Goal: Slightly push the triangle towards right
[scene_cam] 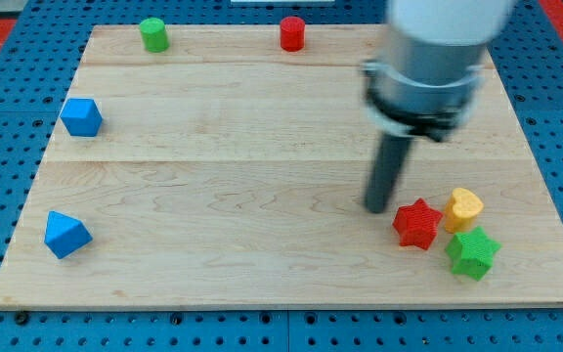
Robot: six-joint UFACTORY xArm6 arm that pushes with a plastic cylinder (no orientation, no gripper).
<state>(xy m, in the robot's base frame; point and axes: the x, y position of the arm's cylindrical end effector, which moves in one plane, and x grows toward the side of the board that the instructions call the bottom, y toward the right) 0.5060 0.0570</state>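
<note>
Sitting near the table's (pixel 262 147) bottom-left corner, the blue triangle (pixel 66 234) is seen well apart from my tip (pixel 376 208) (a plain rod, no fingers), moving just beside the red star (pixel 417 224)

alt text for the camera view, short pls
My tip moves over a wooden board, just left of a red star clustered with a yellow block and green star. Two blue blocks, the triangle below a cube, sit far left; green and red cylinders at top.
</note>
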